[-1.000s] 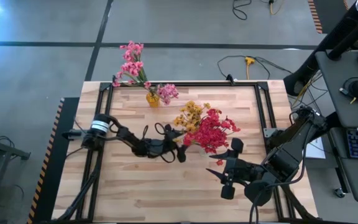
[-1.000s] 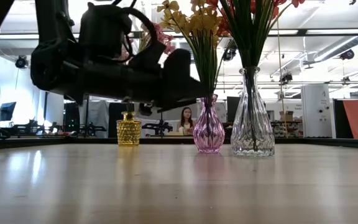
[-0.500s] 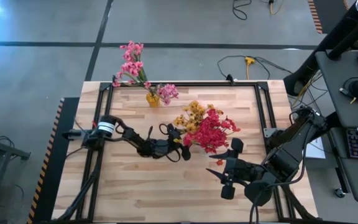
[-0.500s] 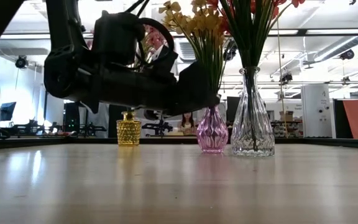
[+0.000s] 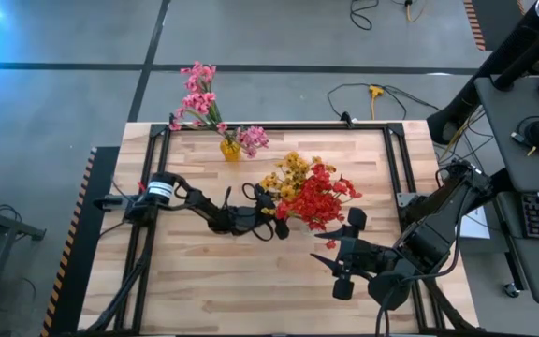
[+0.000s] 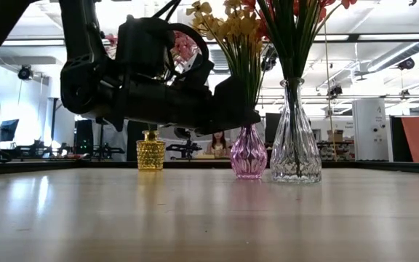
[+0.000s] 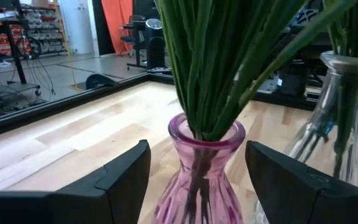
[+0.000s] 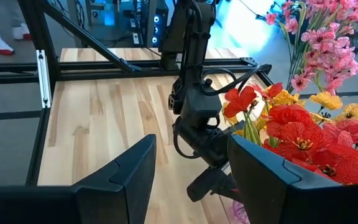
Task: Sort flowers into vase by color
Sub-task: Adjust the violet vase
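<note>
Three vases stand on the wooden table. A small yellow vase (image 6: 150, 151) holds pink flowers (image 5: 197, 94). A purple vase (image 7: 197, 180) holds yellow flowers (image 5: 288, 172). A clear vase (image 6: 294, 145) holds red flowers (image 5: 318, 197). My left gripper (image 7: 197, 152) is open and level, one finger on each side of the purple vase's neck, with a narrow gap showing on both sides. My right gripper (image 5: 340, 255) is open and hangs high over the table's right near part, with nothing between its fingers.
A black metal frame (image 5: 279, 126) runs round the table's edges. The clear vase stands close to the right of the purple one, and their blossoms overlap. Bare wood (image 5: 241, 281) lies toward the near edge.
My left gripper has gone toward the table's right, up to the purple vase, and its fingers now stand on either side of the vase's neck. The purple vase has shifted slightly right, closer to the clear vase; the other vases have kept their places.
</note>
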